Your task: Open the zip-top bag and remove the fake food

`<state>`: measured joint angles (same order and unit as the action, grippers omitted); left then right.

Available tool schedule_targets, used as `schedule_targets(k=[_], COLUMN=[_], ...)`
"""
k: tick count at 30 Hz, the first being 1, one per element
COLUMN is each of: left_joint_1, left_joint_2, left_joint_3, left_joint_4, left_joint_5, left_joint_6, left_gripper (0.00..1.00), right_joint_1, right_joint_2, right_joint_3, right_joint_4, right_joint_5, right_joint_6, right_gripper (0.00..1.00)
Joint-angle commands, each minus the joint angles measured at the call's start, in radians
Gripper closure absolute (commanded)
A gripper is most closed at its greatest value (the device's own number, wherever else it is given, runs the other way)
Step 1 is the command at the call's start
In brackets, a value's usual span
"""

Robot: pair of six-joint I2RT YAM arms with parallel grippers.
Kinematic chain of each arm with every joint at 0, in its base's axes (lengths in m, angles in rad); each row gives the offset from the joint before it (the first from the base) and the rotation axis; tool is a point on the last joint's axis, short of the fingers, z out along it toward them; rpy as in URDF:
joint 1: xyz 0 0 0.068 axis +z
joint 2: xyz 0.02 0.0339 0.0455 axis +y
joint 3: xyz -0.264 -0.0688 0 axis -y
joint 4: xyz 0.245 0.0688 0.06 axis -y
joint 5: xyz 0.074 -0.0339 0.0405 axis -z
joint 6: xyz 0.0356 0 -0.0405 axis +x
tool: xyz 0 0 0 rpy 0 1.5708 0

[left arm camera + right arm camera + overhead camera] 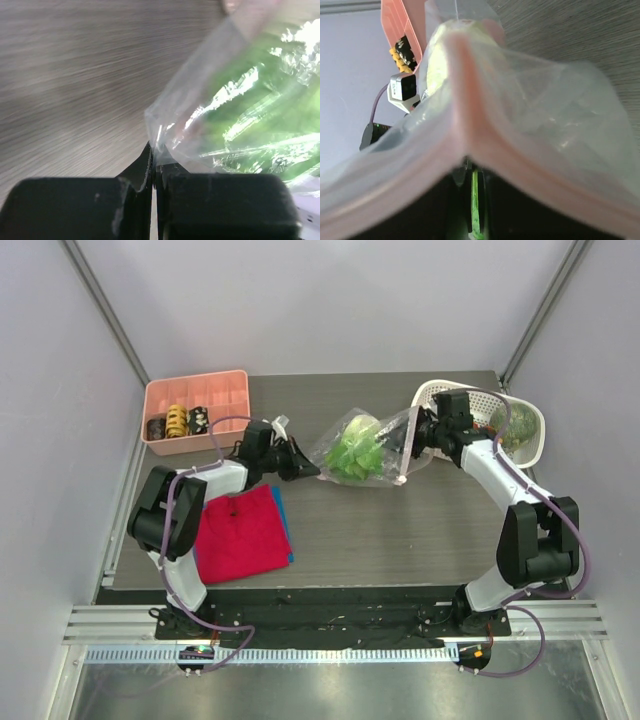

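The zip-top bag (372,445) is stretched between my two grippers above the middle of the table. Green leafy fake food (356,454) shows through it, with a pale round piece at the top. My left gripper (310,472) is shut on the bag's left corner; in the left wrist view the clear film (235,110) runs out of the closed jaws (154,161). My right gripper (415,446) is shut on the bag's right edge. In the right wrist view the pale pink zip strip (470,120) folds over the closed gripper (475,172).
A white lattice basket (530,418) stands at the back right behind the right arm, with green and orange items in it. A pink tray (215,390) with small rolls sits at the back left. A red cloth (240,530) on a blue one lies front left.
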<state>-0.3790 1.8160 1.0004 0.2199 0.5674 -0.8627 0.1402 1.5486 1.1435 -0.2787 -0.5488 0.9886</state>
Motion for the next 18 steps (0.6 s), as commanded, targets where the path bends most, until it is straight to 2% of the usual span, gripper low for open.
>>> schedule_targets(k=[1, 7, 11, 18], left_joint_1=[0.045, 0.092, 0.1, 0.114], left_joint_2=[-0.011, -0.004, 0.0, -0.015], left_joint_3=[0.01, 0.058, 0.107, 0.064], left_joint_4=[-0.267, -0.375, -0.454, -0.458], left_joint_5=[-0.152, -0.254, -0.348, -0.402], left_joint_6=[0.085, 0.102, 0.157, 0.119], left_gripper=[1.0, 1.0, 1.0, 1.0], right_joint_1=[-0.008, -0.008, -0.011, -0.013], right_joint_2=[-0.09, -0.176, -0.243, -0.327], right_joint_3=[0.09, 0.078, 0.11, 0.148], right_joint_4=[-0.152, -0.307, -0.35, -0.386], right_joint_5=[0.049, 0.075, 0.101, 0.196], right_joint_6=[-0.151, -0.277, -0.281, -0.245], right_gripper=[0.99, 0.99, 0.99, 0.99])
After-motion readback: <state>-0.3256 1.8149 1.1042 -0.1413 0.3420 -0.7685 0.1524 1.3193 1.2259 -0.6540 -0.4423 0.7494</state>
